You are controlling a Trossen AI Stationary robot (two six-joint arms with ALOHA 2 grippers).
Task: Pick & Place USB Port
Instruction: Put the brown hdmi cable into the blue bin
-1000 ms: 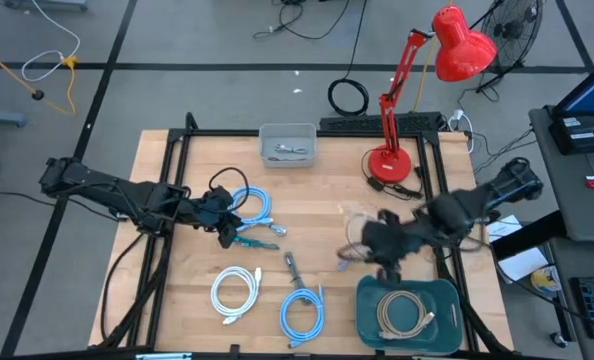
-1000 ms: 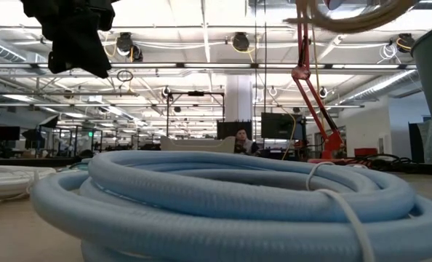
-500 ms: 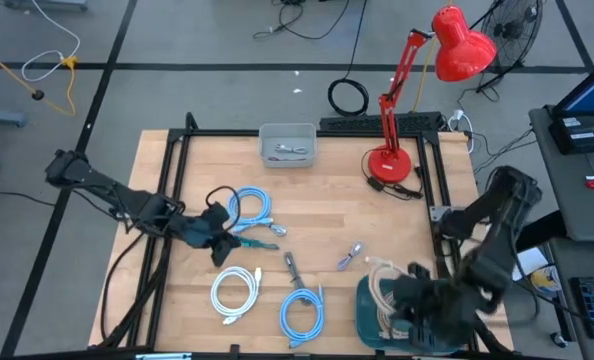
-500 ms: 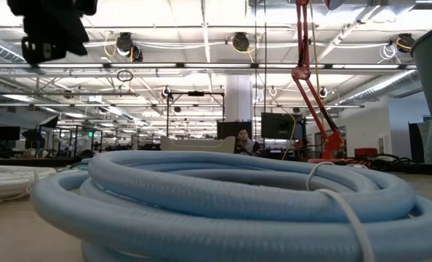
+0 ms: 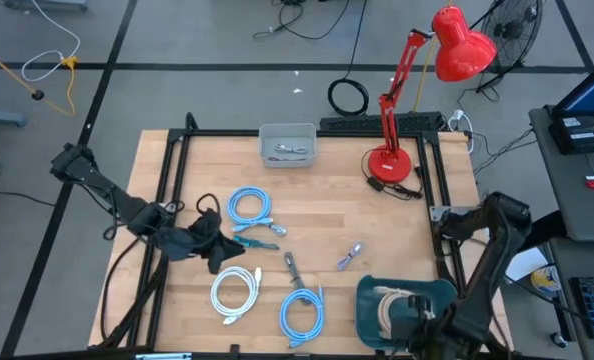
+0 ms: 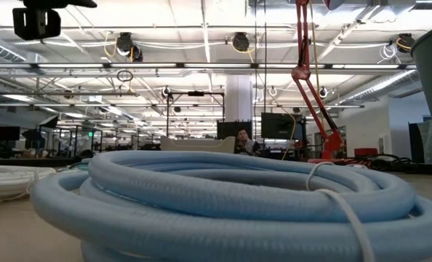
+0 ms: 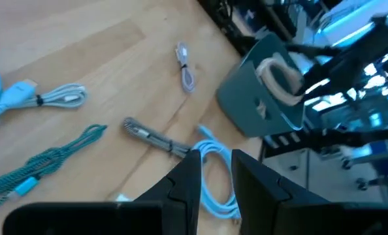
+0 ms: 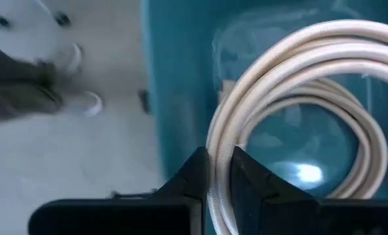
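A beige coiled cable [image 8: 298, 85] sits over the inside of the teal bin [image 5: 432, 292] at the table's near right. My right gripper [image 5: 417, 325] hangs at the bin's near rim, shut on that coil. My left gripper [image 5: 225, 252] hovers at the table's left, above the green braided cable [image 7: 47, 160]. It is open by a narrow gap and holds nothing. It shows high at the low view's top left [image 6: 38, 18]. Light blue coils [image 5: 249, 208] [image 5: 302, 312], a white coil [image 5: 235, 292] and a short grey cable [image 5: 349, 257] lie flat on the wood. My right gripper pinches several strands of the beige coil [image 8: 219, 163] between its two fingers [image 8: 193, 176], coming from above and pointing down. The rest of the loop spreads out over the teal bin's floor [image 8: 181, 78]. Whether it rests there, I cannot tell.
A grey tray [image 5: 287, 145] stands at the far edge and a red desk lamp [image 5: 389, 160] at the far right. A dark metal-tipped cable [image 5: 292, 268] lies mid-table. A black frame rail [image 5: 172, 200] runs along each side. In the low view a big light blue coil [image 6: 238, 196] fills the foreground.
My right gripper has carried the beige coil from mid-table toward the near right edge, and now hangs over the teal bin's near rim. My left gripper has risen and drawn back toward the near edge, away from the far light blue coil.
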